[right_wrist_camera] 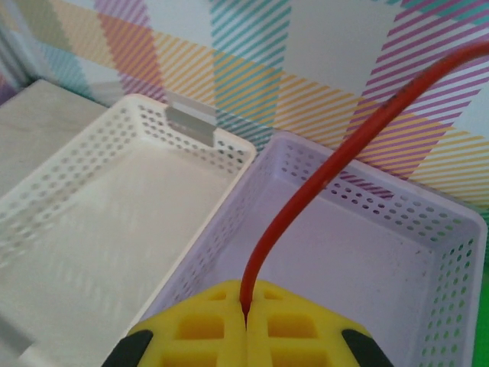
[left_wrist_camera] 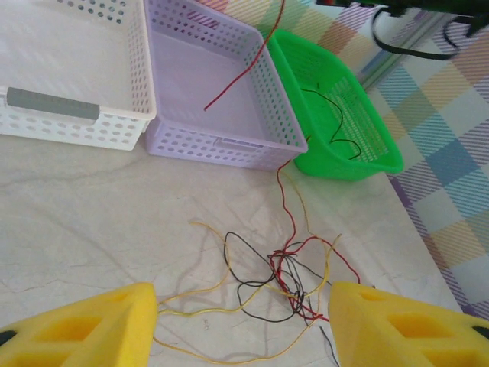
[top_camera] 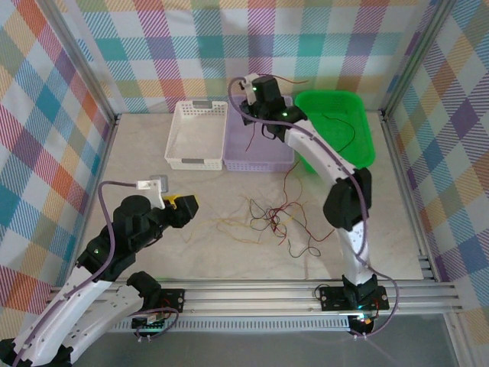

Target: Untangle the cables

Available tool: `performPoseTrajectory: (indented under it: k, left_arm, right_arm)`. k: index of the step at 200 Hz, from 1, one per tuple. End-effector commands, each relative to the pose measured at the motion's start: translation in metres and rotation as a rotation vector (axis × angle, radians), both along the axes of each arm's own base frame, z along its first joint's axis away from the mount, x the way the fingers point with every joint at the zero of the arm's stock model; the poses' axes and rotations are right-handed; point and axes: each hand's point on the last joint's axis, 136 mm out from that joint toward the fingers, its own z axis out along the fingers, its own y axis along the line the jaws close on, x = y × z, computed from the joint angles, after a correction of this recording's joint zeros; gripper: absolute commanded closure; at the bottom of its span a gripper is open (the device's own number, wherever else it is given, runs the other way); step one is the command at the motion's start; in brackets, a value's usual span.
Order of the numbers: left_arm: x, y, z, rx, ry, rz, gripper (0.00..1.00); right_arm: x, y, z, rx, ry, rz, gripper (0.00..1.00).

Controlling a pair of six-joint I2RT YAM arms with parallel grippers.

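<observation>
The left tool (left_wrist_camera: 243,306) hung with its fingers (left_wrist_camera: 84,329) apart over the tabletop (left_wrist_camera: 92,222), near the cables (left_wrist_camera: 286,279), a loose knot of thin red, yellow and black strands. Farther back, the right tool (right_wrist_camera: 246,315) was clamped on a red cable (right_wrist_camera: 321,177) above the lilac basket (right_wrist_camera: 367,202) (its wrist view showed the pinch). The left wrist view showed a black cable (left_wrist_camera: 338,126) in the green basket (left_wrist_camera: 336,167).

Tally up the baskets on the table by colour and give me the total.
White basket: 1
Lilac basket: 1
Green basket: 1
Total: 3
</observation>
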Motion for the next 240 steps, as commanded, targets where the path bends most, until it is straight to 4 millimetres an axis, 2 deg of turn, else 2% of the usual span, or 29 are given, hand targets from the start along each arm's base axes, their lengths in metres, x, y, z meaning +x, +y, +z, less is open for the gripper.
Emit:
performPoseTrajectory:
  k: [1, 34, 70, 113, 125, 137, 164, 184, 204, 215, 225, 240]
  left_arm:
    - [-0.001, 0.003, -0.003, 0.011, -0.019, 0.012, 0.39]
    - [0.001, 0.003, -0.008, 0.021, -0.017, 0.016, 0.39]
    - [0.002, -0.001, -0.01, 0.023, -0.004, 0.003, 0.38]
    - [0.002, -0.001, -0.01, 0.017, -0.001, 0.005, 0.38]
    - [0.002, -0.001, -0.011, 0.012, 0.002, 0.007, 0.38]
    - [0.002, -0.001, -0.012, 0.011, 0.007, 0.009, 0.38]
    - [0.003, -0.002, -0.016, 0.01, 0.021, 0.011, 0.38]
    - [0.003, -0.003, -0.018, 0.012, 0.029, 0.008, 0.38]
    - [0.003, -0.006, -0.019, 0.013, 0.041, -0.007, 0.37]
    - [0.003, -0.01, -0.021, 0.013, 0.053, -0.02, 0.37]
    - [0.005, -0.014, -0.025, 0.02, 0.071, -0.034, 0.36]
    - [0.006, -0.019, -0.032, 0.032, 0.104, -0.054, 0.35]
  right_arm:
    - [0.024, -0.005, -0.02, -0.048, 0.029, -0.034, 1.0]
    - [0.035, 0.001, -0.077, -0.051, 0.155, -0.061, 1.0]
    - [0.023, 0.0, -0.144, -0.018, 0.357, -0.075, 1.0]
    - [0.002, 0.011, -0.188, 0.012, 0.538, -0.005, 1.0]
    - [0.0, 0.01, -0.195, 0.013, 0.572, -0.013, 1.0]
    - [-0.005, 0.012, -0.203, 0.05, 0.624, 0.013, 0.95]
    - [-0.011, 0.01, -0.215, 0.119, 0.723, 0.012, 0.95]
    - [-0.014, 0.009, -0.212, 0.125, 0.737, 0.029, 0.91]
    - [-0.014, 0.01, -0.188, 0.141, 0.7, 0.048, 0.8]
    - [-0.014, 0.011, -0.165, 0.163, 0.66, 0.057, 0.68]
    - [-0.012, 0.006, -0.134, 0.18, 0.591, 0.049, 0.54]
    - [-0.015, -0.003, -0.095, 0.189, 0.502, 0.035, 0.41]
